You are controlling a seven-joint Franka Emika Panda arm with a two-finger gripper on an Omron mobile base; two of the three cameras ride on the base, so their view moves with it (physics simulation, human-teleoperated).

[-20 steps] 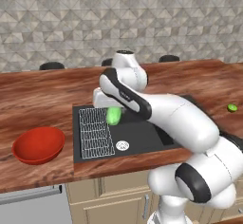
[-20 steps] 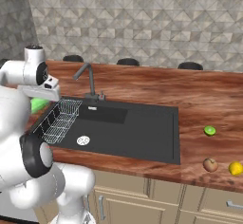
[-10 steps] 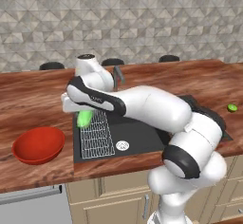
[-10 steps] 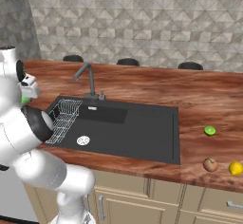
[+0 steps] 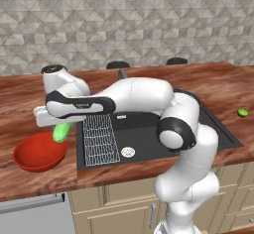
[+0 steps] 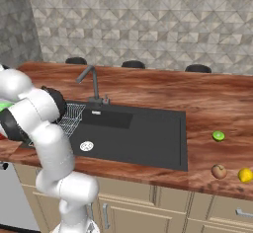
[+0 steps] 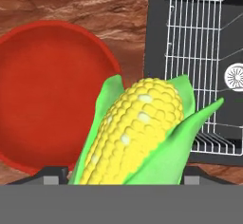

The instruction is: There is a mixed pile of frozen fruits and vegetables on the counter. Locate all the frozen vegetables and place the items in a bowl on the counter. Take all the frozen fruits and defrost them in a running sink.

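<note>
Hand view puts the corn [image 7: 137, 128] right in front of us, clamped between our gripper [image 7: 124, 173] fingers and carried over the near rim of the red bowl [image 7: 28, 90], because a vegetable belongs in the bowl and not in the sink [image 5: 149, 129] beside it. We judge the cob is not yet centred (the bowl's hollow lies off to one side of it), so a release now might clip the rim. It is a stubby ear with bright yellow kernels, wrapped in green husk leaves that flare at the sides.
</note>
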